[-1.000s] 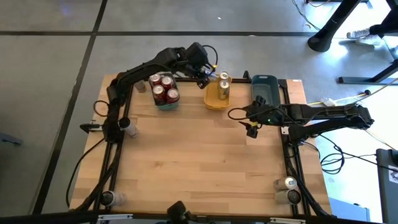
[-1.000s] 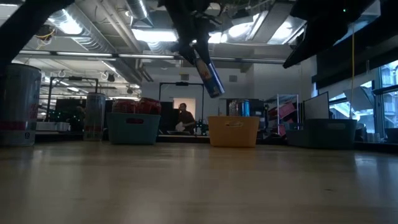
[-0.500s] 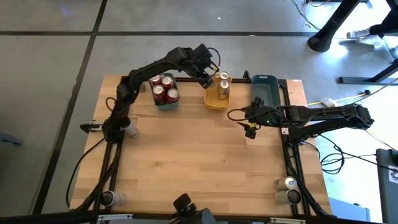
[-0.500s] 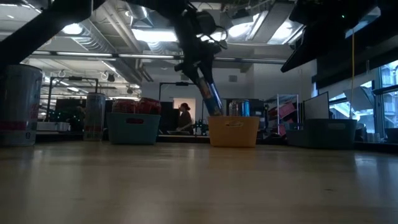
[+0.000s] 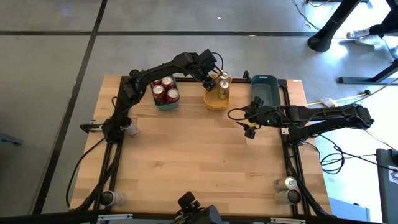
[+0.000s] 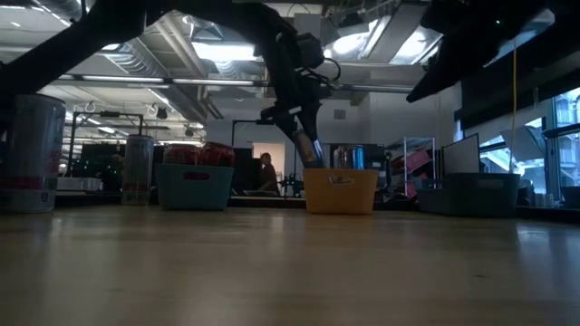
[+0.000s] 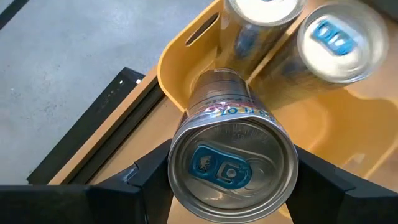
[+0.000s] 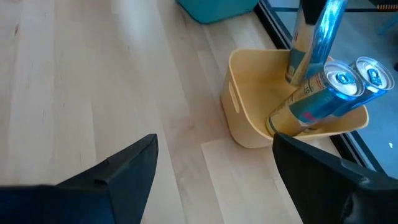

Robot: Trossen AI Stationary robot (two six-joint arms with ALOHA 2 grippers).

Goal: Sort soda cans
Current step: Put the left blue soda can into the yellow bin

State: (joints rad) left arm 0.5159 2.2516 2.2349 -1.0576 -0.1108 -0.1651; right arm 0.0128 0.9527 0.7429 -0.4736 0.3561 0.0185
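Where earlier higher, gold can (image 7: 231,143) seemingly lower.

- Three trays (image 5: 217,99) side by side along the counter's (image 5: 199,162) far edge.
- Cans (image 5: 165,90) in left tray (image 5: 166,104); cans (image 5: 223,91) in middle tray; right tray (image 5: 264,87) beside it.

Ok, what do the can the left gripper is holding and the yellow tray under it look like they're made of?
The can in the left gripper looks like thin metal, probably aluminium: a shiny brushed silver top with a pull tab and a printed glossy wall. The yellow tray looks like moulded plastic: smooth, matte, one even colour, with rounded corners and a slot handle cut into its wall.
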